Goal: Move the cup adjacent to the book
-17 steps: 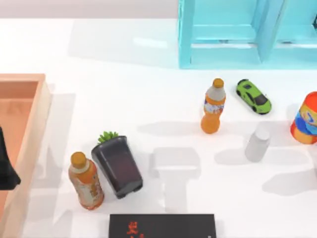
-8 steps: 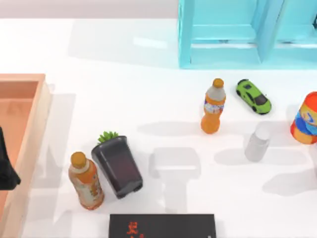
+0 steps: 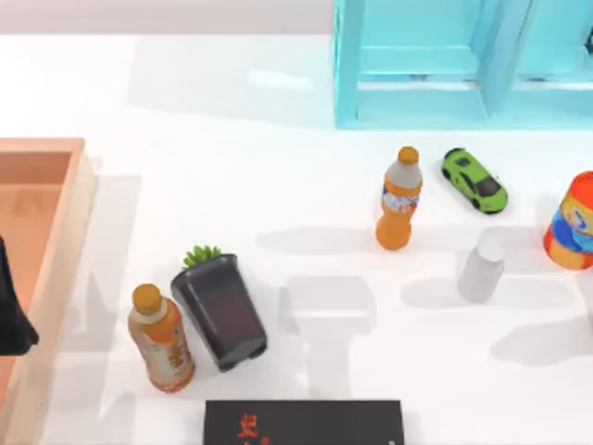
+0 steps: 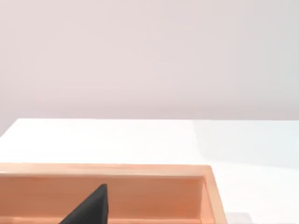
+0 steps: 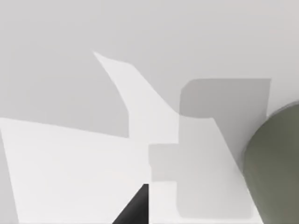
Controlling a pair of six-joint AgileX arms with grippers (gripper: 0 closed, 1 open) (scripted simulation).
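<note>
Our grippers sit apart from the cup, and the book lies at the table's near edge

At the left, our left gripper [image 3: 11, 311] hangs over the wooden tray [image 3: 56, 278], and we cannot tell whether it is spread or pressed together. Next come an orange bottle [image 3: 161, 338] touching a tilted black plant pot [image 3: 220, 311], then the book [image 3: 304, 422] flat just below them. Further right stand a second orange bottle [image 3: 399, 199], a green toy car [image 3: 474, 180], a white bottle [image 3: 482, 269] and an orange can [image 3: 573, 222]. In the right wrist view the cup [image 5: 275, 163] rests on the white table [image 5: 70, 163], off to one side of our right gripper [image 5: 135, 210] and not touching it; we cannot tell that gripper's state either
</note>
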